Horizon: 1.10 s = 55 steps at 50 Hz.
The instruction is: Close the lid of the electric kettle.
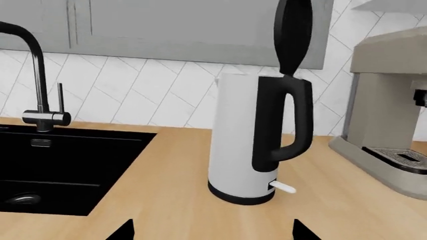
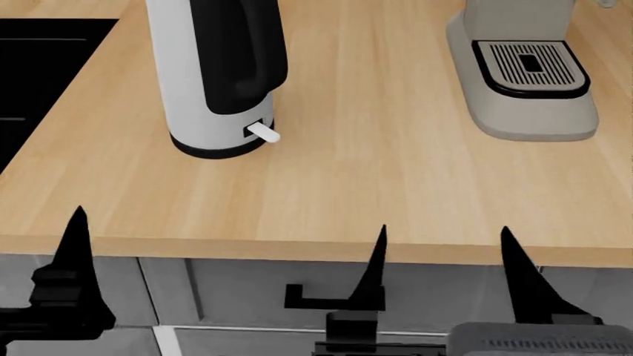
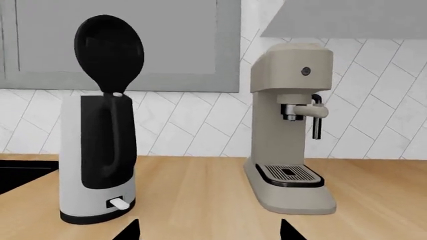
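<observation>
The white electric kettle [image 2: 188, 74] stands on the wooden counter, its black handle turned toward me and its small white lever [image 2: 263, 133] sticking out at the base. It also shows in the left wrist view [image 1: 233, 150] and the right wrist view [image 3: 70, 160]. Its black lid [image 1: 293, 35] stands upright, fully open above the handle, as the right wrist view [image 3: 110, 50] also shows; the head view cuts it off. My left gripper [image 1: 213, 232] is open and empty, well short of the kettle. My right gripper [image 2: 445, 267] is open and empty in front of the counter edge, also seen in its wrist view [image 3: 208, 232].
A grey coffee machine [image 2: 524, 74] with a slotted drip tray stands right of the kettle. A black sink [image 1: 53, 170] with a black faucet [image 1: 40, 75] lies to the left. Grey cabinets hang above the tiled wall. Drawer fronts lie below the counter edge [image 2: 296, 248].
</observation>
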{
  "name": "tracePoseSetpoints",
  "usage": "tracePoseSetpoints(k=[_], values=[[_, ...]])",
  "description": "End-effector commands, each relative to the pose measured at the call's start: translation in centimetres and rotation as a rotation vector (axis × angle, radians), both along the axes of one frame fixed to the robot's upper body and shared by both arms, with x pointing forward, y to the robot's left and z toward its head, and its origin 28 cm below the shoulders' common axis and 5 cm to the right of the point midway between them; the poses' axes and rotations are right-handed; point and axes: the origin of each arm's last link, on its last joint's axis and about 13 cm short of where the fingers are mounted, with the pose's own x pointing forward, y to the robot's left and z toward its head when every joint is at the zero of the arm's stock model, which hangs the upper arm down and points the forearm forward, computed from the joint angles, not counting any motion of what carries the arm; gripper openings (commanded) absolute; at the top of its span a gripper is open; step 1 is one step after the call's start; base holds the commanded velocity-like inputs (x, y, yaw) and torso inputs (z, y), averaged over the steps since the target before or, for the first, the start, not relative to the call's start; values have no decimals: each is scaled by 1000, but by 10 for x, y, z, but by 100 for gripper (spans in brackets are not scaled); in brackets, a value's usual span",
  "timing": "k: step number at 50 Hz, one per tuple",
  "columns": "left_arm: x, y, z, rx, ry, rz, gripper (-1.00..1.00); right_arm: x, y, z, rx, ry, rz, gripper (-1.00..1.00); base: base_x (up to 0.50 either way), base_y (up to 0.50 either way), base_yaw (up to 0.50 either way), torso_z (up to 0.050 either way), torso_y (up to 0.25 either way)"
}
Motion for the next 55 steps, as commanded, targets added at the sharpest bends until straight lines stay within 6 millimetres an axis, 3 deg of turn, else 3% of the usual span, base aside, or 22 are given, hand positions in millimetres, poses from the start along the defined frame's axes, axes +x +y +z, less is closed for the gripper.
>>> tracePoseSetpoints(k=[1,44,55], values=[[-29,2,27,63,-23,-15,100,-22,3,25,-39,-43,11,100,0,0,0,50,0],[-40,-1,37,66,-70,-12,100,-31,4,39,-27,-73,2,100,0,0,0,50,0],[-40,1,39,53,-63,4,100,-33,4,43,-44,-95,7,100,213,0,0,1,0]])
